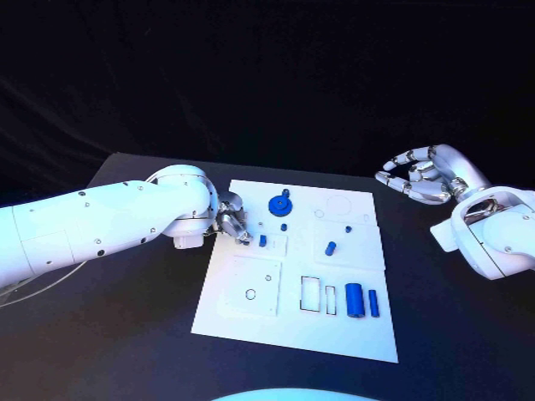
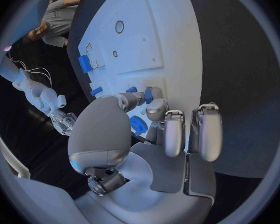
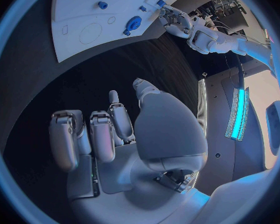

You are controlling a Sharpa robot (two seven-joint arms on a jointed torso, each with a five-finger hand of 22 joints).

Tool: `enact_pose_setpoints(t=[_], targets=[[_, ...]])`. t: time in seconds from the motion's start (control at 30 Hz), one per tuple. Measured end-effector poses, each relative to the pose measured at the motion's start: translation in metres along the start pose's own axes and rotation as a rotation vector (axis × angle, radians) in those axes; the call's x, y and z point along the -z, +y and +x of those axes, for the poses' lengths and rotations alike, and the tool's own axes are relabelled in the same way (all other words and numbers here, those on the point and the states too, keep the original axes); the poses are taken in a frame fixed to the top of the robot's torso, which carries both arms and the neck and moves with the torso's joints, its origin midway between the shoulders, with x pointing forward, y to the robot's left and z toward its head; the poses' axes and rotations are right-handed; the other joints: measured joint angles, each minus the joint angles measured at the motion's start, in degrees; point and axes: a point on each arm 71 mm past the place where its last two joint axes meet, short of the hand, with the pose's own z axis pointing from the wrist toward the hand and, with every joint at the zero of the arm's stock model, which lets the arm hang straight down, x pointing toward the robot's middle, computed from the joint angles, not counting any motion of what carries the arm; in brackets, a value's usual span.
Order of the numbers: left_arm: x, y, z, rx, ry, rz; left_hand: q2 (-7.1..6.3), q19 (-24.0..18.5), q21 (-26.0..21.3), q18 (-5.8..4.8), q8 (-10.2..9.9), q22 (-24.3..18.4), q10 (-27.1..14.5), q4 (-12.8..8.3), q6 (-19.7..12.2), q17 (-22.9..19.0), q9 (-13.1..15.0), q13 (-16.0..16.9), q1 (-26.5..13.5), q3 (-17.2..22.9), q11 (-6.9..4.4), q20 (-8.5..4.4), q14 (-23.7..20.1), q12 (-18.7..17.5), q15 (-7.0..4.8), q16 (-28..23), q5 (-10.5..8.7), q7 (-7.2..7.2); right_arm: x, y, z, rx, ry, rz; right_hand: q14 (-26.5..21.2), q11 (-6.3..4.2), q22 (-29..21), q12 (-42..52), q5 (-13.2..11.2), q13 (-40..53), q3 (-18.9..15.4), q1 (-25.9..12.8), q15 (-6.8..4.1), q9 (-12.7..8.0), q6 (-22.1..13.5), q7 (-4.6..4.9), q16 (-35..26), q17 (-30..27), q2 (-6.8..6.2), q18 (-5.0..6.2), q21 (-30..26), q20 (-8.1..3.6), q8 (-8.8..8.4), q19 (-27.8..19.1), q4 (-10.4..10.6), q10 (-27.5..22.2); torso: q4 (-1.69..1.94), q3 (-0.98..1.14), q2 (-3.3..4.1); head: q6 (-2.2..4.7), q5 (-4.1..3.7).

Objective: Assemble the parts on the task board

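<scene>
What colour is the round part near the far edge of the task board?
Blue. The round part on the white task board shows best in the head view.

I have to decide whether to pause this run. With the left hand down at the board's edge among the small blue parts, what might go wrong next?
The left hand works close to a small blue part; its other fingers may knock that part away. Pressing at the rim of the task board might shift the whole plate. The right hand hovers off the board, little risk.
</scene>
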Motion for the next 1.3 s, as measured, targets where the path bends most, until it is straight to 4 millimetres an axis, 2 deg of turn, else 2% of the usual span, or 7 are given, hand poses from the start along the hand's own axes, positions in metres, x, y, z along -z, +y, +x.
enact_pose_setpoints(t=[0.2, 0.6, 1.07, 1.3], targets=[[-0.0003, 0.0006, 0.0001, -0.002, 0.001, -0.002, -0.34, 0.00, 0.00, 0.00, 0.21, 0.03, 0.01, -0.73, 0.36, 0.00, -0.27, 0.00, -2.03, -0.14, -0.01, 0.00, 0.00, 0.00, 0.00, 0.00, 0.00, -0.08, 0.0001, 0.0000, -0.0001, 0.000, 0.000, 0.000, 0.00, -0.02, 0.00, 0.00, 0.00, 0.00, 0.00, 0.00, 0.00, 0.04, 0.00, 0.00, 0.00, 0.00, 0.00, 0.00, 0.00, 0.00, 0.04, 0.00, 0.00, 0.01, -0.01, 0.01, -0.02, 0.02, 0.03], [-0.0016, 0.0020, -0.0006, -0.008, -0.001, -0.009, -0.72, 0.00, 0.00, 0.00, 0.22, 0.05, 0.00, 0.71, 0.87, 0.00, -0.84, 0.19, -3.59, -4.06, 0.00, 0.00, 0.00, 0.00, 0.00, 0.00, -0.22, -0.41, 0.0002, -0.0002, -0.0003, 0.001, 0.000, 0.000, 0.00, -0.21, -0.01, 0.00, 0.00, 0.00, 0.00, -0.18, 0.00, 0.05, 0.17, -0.17, 0.00, -0.01, 0.18, 0.00, 0.00, 0.00, 0.22, 0.00, 0.00, 0.21, -0.03, 0.01, -0.02, 0.10, 0.03], [-0.0025, 0.0017, -0.0012, -0.016, -0.003, -0.012, -0.50, 0.00, 0.23, 0.00, 0.56, 0.04, 0.20, 1.27, 0.98, 0.00, -1.04, 0.49, -3.81, -5.41, 0.20, 0.00, 0.00, 0.00, 0.00, 0.00, -0.21, -0.33, 0.0004, -0.0004, -0.0005, 0.001, -0.001, 0.000, 0.00, -0.21, -0.02, 0.00, 0.00, -0.01, 0.00, -0.23, 0.00, 0.04, 0.17, -0.18, 0.00, 0.04, 0.23, 0.00, 0.00, 0.00, 0.22, 0.00, 0.00, 0.21, -0.03, -0.01, 0.03, -0.02, -0.09], [-0.0023, 0.0014, -0.0011, -0.019, -0.004, -0.012, 0.25, 0.00, 0.23, 0.00, 0.57, 0.03, 0.41, 2.70, 1.31, 0.00, -1.39, 1.00, -5.01, -6.83, -0.01, 0.00, 0.00, 0.30, 0.00, 0.00, -0.21, -0.12, 0.0004, -0.0004, -0.0006, 0.001, -0.001, 0.000, 0.00, -0.21, -0.03, 0.00, 0.00, -0.01, 0.00, -0.23, 0.00, 0.04, 0.17, -0.17, 0.00, 0.03, 0.23, 0.00, 0.00, 0.00, 0.22, 0.00, 0.00, 0.21, 0.00, -0.03, 0.03, -0.08, -0.12]])
